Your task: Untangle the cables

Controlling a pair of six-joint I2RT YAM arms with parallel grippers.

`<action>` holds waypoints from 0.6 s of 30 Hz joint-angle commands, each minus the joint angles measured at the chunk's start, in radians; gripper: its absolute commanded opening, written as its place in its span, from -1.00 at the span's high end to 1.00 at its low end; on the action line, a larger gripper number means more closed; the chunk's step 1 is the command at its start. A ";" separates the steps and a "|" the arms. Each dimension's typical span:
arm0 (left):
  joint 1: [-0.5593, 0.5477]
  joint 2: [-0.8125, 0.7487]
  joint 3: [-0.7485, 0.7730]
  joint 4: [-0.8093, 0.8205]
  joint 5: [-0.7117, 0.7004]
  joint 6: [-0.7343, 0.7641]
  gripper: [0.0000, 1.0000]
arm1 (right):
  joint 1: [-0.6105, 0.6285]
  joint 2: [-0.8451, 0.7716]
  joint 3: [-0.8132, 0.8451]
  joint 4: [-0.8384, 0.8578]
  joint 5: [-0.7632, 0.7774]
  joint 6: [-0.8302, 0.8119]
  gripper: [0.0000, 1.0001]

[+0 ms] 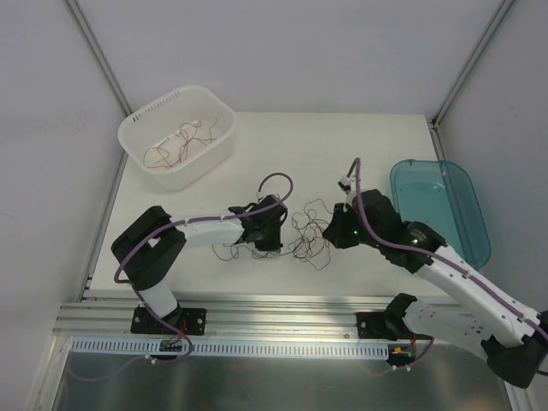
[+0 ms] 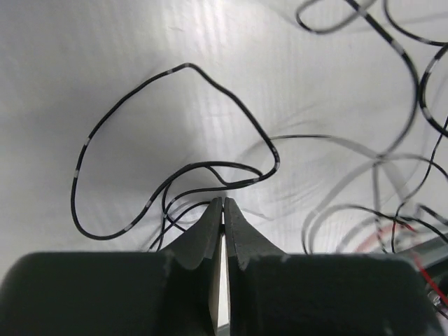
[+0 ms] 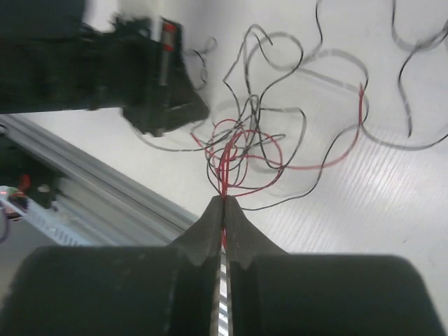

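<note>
The pulling-apart step is in hand. On either side of the cables [image 1: 305, 235], the left gripper [image 2: 222, 204] is pinched tight on what looks like a black strand [image 2: 183, 67]. The right gripper [image 3: 224, 201] is clamped on a few red strands [image 3: 225, 161]. Next, I judge, the arms should draw slowly apart, watching for snags. Right of the cables, the blue tub [image 1: 438, 205] shows no wire. Far left of them, the white basket [image 1: 214, 163] holds loose red wires [image 1: 181, 142].
</note>
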 commanded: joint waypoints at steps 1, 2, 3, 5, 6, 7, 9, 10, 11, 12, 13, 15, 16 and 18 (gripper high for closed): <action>0.057 -0.052 -0.037 -0.004 -0.031 0.001 1.00 | -0.017 -0.122 0.162 -0.128 0.026 -0.096 0.99; 0.069 -0.065 -0.040 -0.004 -0.031 0.004 1.00 | -0.023 -0.140 0.186 -0.154 0.027 -0.107 0.99; 0.089 -0.072 -0.044 -0.004 -0.032 0.010 1.00 | -0.028 -0.178 0.215 -0.164 0.023 -0.118 0.99; 0.112 -0.090 -0.060 -0.006 -0.032 0.016 1.00 | -0.045 -0.211 0.286 -0.167 0.006 -0.150 0.99; 0.136 -0.095 -0.064 -0.006 -0.032 0.021 1.00 | -0.051 -0.226 0.306 -0.164 -0.017 -0.161 0.99; 0.149 -0.102 -0.075 -0.006 -0.029 0.025 1.00 | -0.058 -0.254 0.346 -0.158 -0.026 -0.170 0.99; 0.173 -0.119 -0.086 -0.007 -0.031 0.035 1.00 | -0.063 -0.277 0.378 -0.133 -0.075 -0.192 0.99; 0.195 -0.124 -0.096 -0.006 -0.032 0.039 1.00 | -0.065 -0.294 0.412 -0.126 -0.091 -0.201 0.99; 0.209 -0.135 -0.103 -0.006 -0.032 0.042 1.00 | -0.065 -0.301 0.423 -0.106 -0.114 -0.210 0.99; 0.230 -0.139 -0.113 -0.009 -0.034 0.048 1.00 | -0.065 -0.308 0.433 -0.093 -0.124 -0.212 0.99; 0.242 -0.142 -0.118 -0.007 -0.037 0.051 1.00 | -0.063 -0.320 0.438 -0.074 -0.131 -0.212 0.99; 0.264 -0.150 -0.127 -0.007 -0.040 0.064 1.00 | -0.063 -0.357 0.427 -0.003 -0.137 -0.210 0.99; 0.285 -0.151 -0.135 -0.009 -0.040 0.068 1.00 | -0.065 -0.369 0.417 0.026 -0.134 -0.210 0.99; 0.313 -0.156 -0.141 -0.009 -0.041 0.082 1.00 | -0.063 -0.397 0.392 0.103 -0.115 -0.210 0.99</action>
